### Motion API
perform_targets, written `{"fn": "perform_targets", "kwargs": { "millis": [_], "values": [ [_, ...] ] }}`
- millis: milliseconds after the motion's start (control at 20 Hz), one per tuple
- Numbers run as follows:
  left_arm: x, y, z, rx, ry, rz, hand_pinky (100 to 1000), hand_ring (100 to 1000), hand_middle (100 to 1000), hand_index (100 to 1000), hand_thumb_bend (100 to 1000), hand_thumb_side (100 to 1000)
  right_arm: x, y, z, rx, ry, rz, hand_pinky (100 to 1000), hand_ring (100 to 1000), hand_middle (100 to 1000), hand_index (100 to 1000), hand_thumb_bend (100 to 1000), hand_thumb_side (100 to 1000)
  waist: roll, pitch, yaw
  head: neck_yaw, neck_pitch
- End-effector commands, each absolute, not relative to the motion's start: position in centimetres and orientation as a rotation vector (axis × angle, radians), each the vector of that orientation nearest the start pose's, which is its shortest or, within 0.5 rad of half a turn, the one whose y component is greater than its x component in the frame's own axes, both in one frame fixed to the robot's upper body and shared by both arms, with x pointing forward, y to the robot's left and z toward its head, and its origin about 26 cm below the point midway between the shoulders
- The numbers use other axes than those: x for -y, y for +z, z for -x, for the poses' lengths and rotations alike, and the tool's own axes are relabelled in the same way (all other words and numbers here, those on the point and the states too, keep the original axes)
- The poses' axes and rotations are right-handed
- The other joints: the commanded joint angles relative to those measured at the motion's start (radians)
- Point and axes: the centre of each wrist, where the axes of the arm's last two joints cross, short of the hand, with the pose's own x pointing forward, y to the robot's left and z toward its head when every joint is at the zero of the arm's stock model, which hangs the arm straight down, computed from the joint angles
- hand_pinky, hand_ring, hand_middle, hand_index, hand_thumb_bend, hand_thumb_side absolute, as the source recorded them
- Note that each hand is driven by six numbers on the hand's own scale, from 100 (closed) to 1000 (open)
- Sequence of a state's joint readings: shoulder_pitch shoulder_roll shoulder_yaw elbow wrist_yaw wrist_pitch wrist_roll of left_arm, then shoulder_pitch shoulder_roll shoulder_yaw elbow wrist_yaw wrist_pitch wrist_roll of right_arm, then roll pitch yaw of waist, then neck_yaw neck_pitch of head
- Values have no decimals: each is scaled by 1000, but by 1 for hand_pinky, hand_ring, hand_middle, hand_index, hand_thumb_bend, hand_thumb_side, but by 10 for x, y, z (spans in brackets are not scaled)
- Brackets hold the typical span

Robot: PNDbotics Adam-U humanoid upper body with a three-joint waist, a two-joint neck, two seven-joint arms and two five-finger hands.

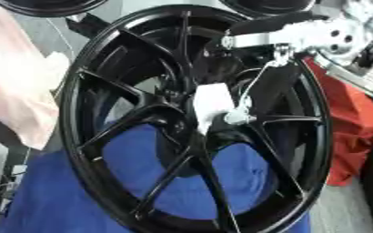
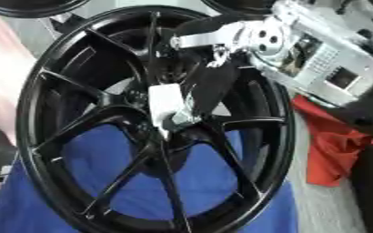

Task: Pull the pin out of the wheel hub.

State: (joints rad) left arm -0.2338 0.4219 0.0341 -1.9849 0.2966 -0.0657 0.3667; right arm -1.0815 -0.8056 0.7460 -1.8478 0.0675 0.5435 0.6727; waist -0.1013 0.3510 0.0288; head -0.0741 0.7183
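A black multi-spoke wheel stands tilted and fills most of the view. At its hub sits a white block with a small silvery piece at its lower right; this is the metal tip of my right hand's finger. My right arm, with a silver wrist, comes in from the upper right. My right hand is black and reaches down to the white block, its tip being the silvery piece. The hand is dark against the dark spokes, so its grip is not readable. My left hand shows in neither view.
Blue cloth lies under and behind the wheel. A red cloth is bunched at the right, a pale pink cloth at the left. Parts of other black wheels show along the top edge.
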Motion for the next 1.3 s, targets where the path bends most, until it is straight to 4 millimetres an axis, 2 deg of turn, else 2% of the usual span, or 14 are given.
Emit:
{"fn": "perform_targets", "kwargs": {
  "millis": [50,150,450,750,1300],
  "values": [
    [-289,198,-293,2293,135,-145,828,698,639,750,147,787,148,317,-320,1290,1791,362,778,768,781,825,505,244,5,-13,1,-3,-11],
    [-289,198,-293,2293,136,-146,828,699,639,750,147,787,147,319,-319,1299,1790,362,765,746,744,806,496,245,5,-13,-1,-3,-9],
    [-289,198,-292,2290,136,-147,829,699,640,750,148,787,144,325,-312,1335,1796,360,759,738,715,781,480,246,6,-16,-7,1,-6],
    [-289,197,-292,2289,140,-145,829,700,641,749,149,786,147,322,-318,1315,1782,364,756,737,649,735,476,228,6,-18,-9,2,-11],
    [-289,196,-292,2287,148,-145,830,697,640,749,151,786,147,320,-321,1307,1771,345,732,685,569,659,353,100,5,-21,-8,1,-13]
  ]
}}
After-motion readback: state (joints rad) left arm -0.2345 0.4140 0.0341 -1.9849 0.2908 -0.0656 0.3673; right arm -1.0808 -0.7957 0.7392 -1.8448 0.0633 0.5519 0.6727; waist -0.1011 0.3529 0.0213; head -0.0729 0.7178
